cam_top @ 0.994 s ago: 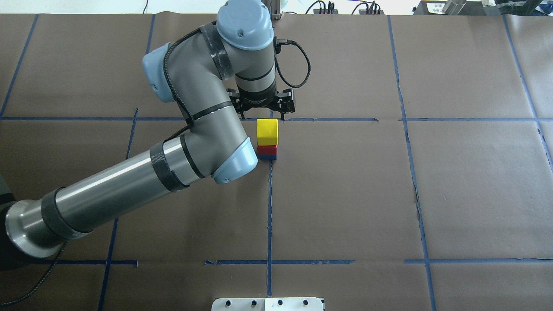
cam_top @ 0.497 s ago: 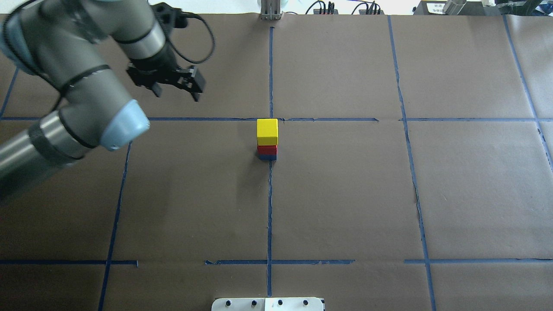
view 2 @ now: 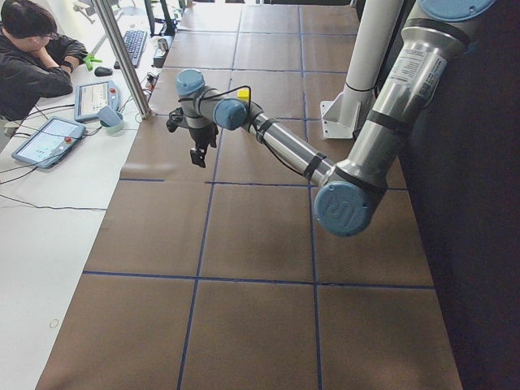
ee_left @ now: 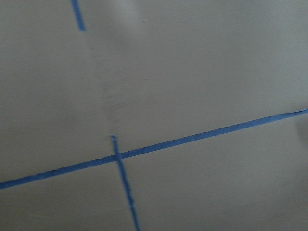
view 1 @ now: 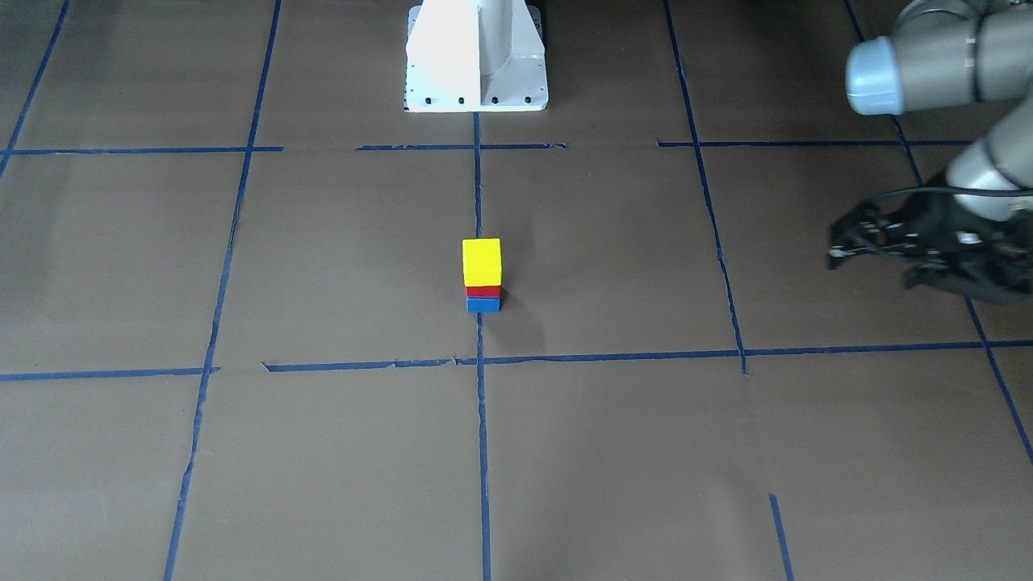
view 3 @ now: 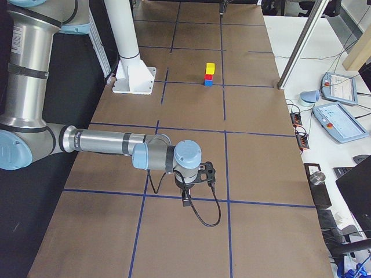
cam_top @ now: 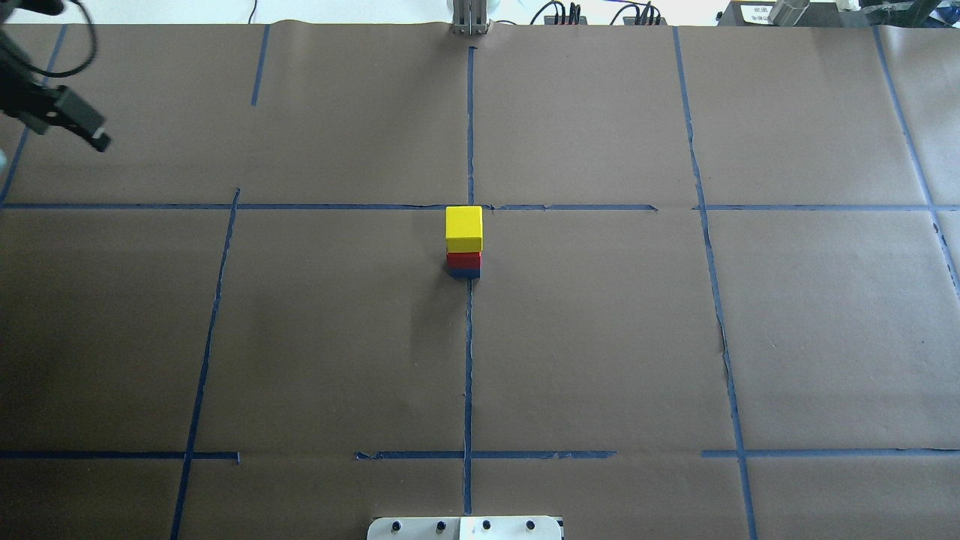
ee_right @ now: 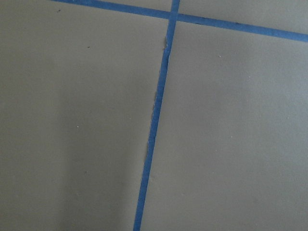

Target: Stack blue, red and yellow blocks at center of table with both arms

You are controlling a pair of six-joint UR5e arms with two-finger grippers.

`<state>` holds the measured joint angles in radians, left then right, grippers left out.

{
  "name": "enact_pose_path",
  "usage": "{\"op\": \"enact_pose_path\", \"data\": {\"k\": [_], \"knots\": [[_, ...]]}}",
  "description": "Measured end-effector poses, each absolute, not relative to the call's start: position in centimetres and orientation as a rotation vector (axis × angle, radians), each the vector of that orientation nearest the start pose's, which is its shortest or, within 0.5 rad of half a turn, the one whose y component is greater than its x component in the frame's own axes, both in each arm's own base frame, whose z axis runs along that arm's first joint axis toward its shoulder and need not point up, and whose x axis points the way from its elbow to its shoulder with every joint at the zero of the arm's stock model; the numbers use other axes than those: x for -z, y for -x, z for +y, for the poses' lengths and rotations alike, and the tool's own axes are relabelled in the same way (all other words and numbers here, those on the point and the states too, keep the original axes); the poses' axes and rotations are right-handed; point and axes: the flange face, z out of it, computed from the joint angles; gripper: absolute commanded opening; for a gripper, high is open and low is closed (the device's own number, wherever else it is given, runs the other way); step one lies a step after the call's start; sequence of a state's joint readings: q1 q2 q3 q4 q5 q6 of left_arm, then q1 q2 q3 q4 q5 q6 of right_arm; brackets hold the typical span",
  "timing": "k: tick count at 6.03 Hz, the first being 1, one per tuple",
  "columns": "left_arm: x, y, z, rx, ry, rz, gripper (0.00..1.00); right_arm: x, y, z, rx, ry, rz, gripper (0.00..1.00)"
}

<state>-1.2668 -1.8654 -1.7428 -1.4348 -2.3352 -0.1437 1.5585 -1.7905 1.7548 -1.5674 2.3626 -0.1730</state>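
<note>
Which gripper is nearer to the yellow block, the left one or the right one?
Left. The left gripper hangs over the table on the robot's left of the yellow block, within the front-facing view. The right gripper is farther off, toward the table's right end.

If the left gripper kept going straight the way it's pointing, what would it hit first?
The left gripper points down, so it would likely meet the table first, bare paper near a crossing of blue tape lines. The stacked blocks are well off to the side.
</note>
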Motion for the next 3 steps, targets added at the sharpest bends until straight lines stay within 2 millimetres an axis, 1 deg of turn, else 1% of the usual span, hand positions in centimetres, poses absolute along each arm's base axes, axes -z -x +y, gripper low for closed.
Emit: {"op": "enact_pose_path", "data": {"k": [1, 2, 3], "knots": [[-49.6, -5.2, -56.2, -0.276, -0.122, 0.785, 1.00, -66.2, -5.7, -40.0, 0.155, -0.036, -0.796, 1.00], [-54.9, -0.6, -53.2, -0.268, -0.103, 0.779, 1.00, -66.0, -5.7, -40.5, 0.154, -0.040, -0.795, 1.00], [-59.1, 2.9, -49.8, -0.235, -0.083, 0.788, 1.00, -66.1, -5.7, -40.9, 0.154, -0.040, -0.794, 1.00]]}}
